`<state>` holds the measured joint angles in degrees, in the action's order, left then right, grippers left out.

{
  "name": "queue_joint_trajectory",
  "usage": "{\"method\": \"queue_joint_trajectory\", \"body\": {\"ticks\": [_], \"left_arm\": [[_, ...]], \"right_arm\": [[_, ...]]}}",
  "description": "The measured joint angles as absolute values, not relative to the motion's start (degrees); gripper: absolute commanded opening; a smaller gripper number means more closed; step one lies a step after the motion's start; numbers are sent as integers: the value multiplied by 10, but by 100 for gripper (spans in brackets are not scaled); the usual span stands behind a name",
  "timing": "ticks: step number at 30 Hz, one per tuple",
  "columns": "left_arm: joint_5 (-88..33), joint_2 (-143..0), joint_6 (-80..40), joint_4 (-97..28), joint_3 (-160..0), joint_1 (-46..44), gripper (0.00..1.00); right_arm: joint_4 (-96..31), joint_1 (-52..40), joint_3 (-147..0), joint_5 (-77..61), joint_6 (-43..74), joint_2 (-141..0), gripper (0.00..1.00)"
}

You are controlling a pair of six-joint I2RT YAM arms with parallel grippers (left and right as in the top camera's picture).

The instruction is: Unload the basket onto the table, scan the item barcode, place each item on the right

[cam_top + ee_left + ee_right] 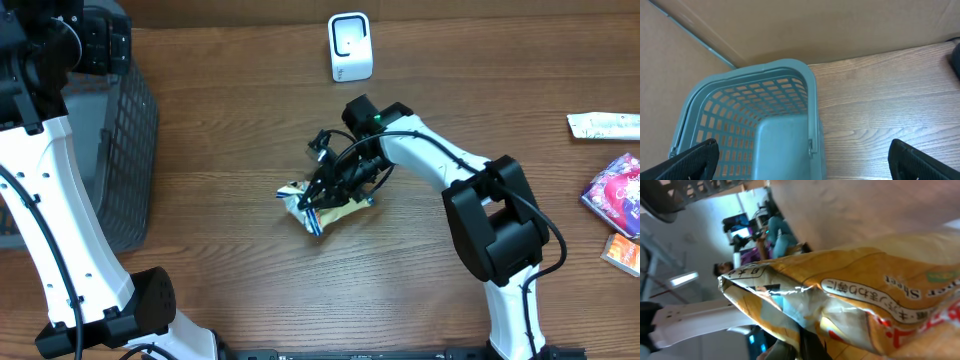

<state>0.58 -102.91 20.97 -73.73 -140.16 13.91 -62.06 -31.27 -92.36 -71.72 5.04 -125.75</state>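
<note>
- Looking down from overhead, we count one dark mesh basket (135,130) at 9 o'clock on the wooden table (230,120), with the white left arm (40,200) crossing over it.
- We see one white scanner (350,46) standing at 12 o'clock.
- We find one yellow snack packet (338,213), the item to scan, near the centre, at 6 o'clock from the scanner and well apart from it. The right gripper (322,195) is pressed together on its crinkled edge. The packet is lifted off the table.
- We count three more things at 3 o'clock along the table edge: a white packet (605,125), a pink packet (615,195) and an orange packet (622,253).
- From the left wrist, we look into the basket, where its latticed walls and smooth floor show. The left gripper (804,147) hangs above it with fingers spread wide, at 7 and 5 o'clock of the frame.
- From the right wrist, the snack packet fills the frame, printed with Japanese characters, and a dark finger (810,345) pinches it at 6 o'clock.
</note>
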Motion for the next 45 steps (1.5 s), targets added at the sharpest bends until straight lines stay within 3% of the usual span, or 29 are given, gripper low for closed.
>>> {"method": "queue_joint_trajectory", "body": {"ticks": [9, 14, 19, 28, 36, 42, 43, 45], "left_arm": [[6, -1029, 210, -737, -1402, 139, 100], [6, -1029, 210, -737, -1402, 139, 100], [6, -1029, 210, -737, -1402, 139, 100], [6, -1029, 210, -737, -1402, 139, 100], [6, -1029, 210, -737, -1402, 139, 100], [6, -1029, 210, -737, -1402, 139, 100], [6, -1029, 210, -737, -1402, 139, 100], [6, -1029, 210, -737, -1402, 139, 100]], "right_arm": [[-627, -374, -927, -844, 95, -1236, 4], [-557, -376, -929, -866, 115, -1229, 4], [-454, -351, -929, -862, 120, -1229, 4], [-443, -317, -929, -818, 128, -1238, 4], [-423, -352, -947, -840, 244, -1252, 4], [-277, -407, -970, -868, 311, -1254, 4], [-255, -409, -971, -873, 314, -1259, 4], [-230, -405, -977, -877, 314, -1273, 15]]}}
